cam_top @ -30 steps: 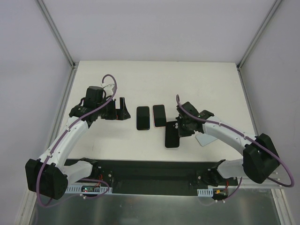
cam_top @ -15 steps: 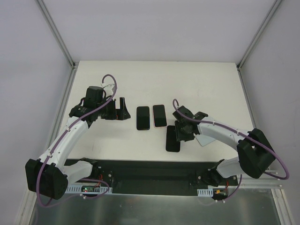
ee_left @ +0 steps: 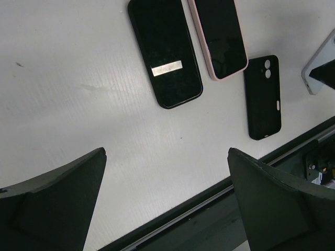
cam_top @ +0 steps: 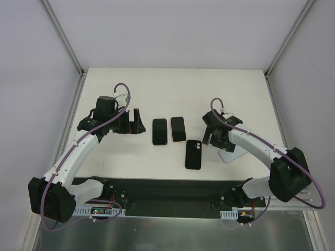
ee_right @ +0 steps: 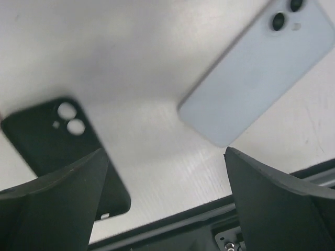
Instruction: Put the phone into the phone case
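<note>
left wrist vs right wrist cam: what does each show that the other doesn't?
Left wrist only: black phone and pink-rimmed phone, lying side by side. Right wrist only: camera lenses and most of the back of the pale blue phone; left wrist catches just its corner. Both: black case with its camera cutouts, white table.

Phone case (cam_top: 193, 155) just left of phone (ee_right: 256, 73)

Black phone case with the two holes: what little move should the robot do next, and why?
Probably move the right end effector over the light blue phone and close on it. That end effector is open and empty, the black phone case lies empty, and the phone lies camera-side up beside it, not inside.
</note>
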`<state>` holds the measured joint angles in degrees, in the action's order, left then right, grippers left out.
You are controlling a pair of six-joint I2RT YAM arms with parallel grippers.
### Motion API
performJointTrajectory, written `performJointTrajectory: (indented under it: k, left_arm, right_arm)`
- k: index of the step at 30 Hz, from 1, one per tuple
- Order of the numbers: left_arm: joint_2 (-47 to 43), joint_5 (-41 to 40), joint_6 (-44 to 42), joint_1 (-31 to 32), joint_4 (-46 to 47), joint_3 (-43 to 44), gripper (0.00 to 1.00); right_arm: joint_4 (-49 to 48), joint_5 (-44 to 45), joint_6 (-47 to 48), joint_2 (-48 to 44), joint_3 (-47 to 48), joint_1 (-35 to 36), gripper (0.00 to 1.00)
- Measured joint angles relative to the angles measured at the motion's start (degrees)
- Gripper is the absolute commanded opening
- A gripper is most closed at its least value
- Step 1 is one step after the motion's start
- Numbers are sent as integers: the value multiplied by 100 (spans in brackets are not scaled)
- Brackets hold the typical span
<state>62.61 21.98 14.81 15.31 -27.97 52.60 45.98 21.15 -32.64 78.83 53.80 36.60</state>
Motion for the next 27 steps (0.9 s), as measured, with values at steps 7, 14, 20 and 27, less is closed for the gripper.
performJointTrajectory:
  k: [7,14,20,27]
  left_arm:
    - [-15,0,0,0,0,0,99]
    - [-42,0,0,0,0,0,99]
    - [-90,2,2,0,0,0,99]
    - [-90,2,2,0,0,0,99]
  right_arm:
    - [507,466,-975,-109,20,-1213,96]
    - [640,553,-1696,-125,13,-1860,96]
    - [319,409,-1991,42,-313,-2111,96]
    - [-85,181,-2216,466,-544,-2306,96]
